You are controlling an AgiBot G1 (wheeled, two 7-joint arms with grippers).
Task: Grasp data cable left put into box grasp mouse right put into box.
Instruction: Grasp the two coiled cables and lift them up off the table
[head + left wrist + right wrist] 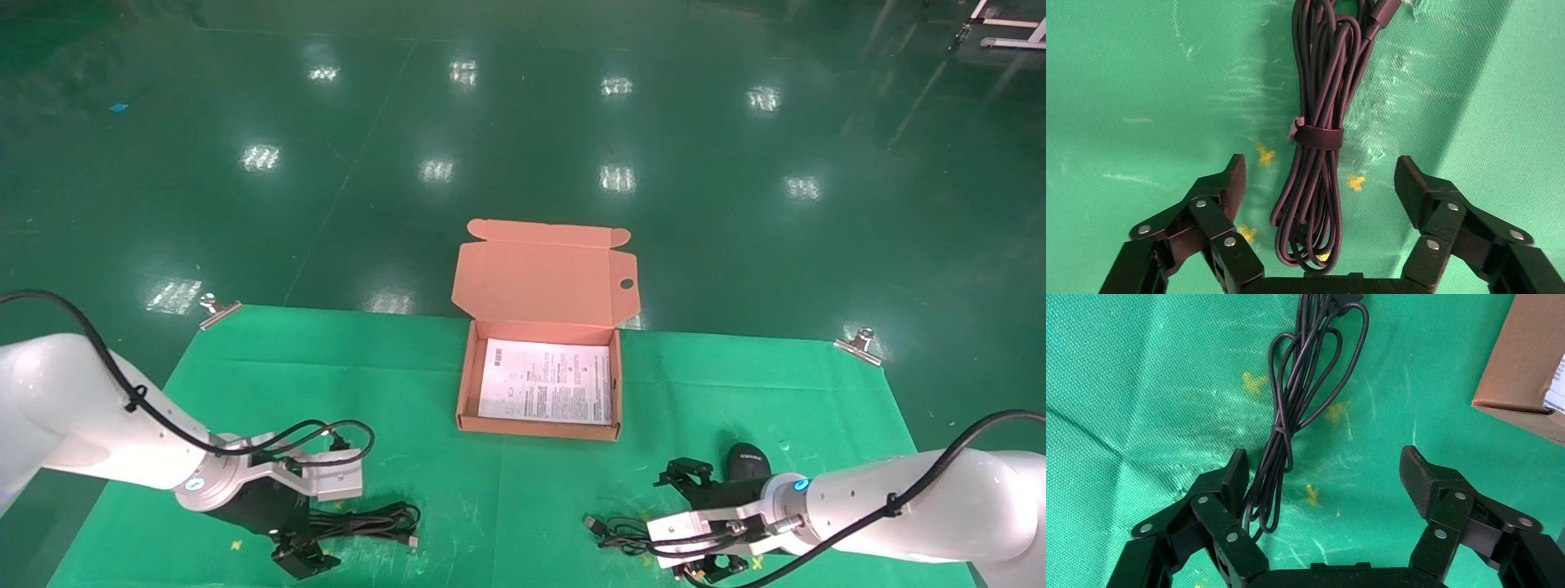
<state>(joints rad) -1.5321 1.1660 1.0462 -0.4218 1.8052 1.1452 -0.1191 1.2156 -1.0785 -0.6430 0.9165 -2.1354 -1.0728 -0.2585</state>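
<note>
Left gripper [1319, 184] wide, straddling the cable [1318, 147] on the mat [409, 392], left of the box [539, 392]. Right gripper [1321, 478] wide over the mouse cord [1291, 416]; mouse [748, 460] beside it. Risk: pinching cord instead; coil slipping out.

The cloth [392, 384] is bright green, with a fine woven grain and a few small yellow marks, and the floor [523, 122] is a darker, glossy green dotted with white glints. The box [467, 392] is orange-pink, lined by a white sheet [546, 382] of black print. The data cable [1318, 110], its strap, the mouse [747, 459] and both grippers' fingers [1229, 180] are black (arms white, with small blue lights).
</note>
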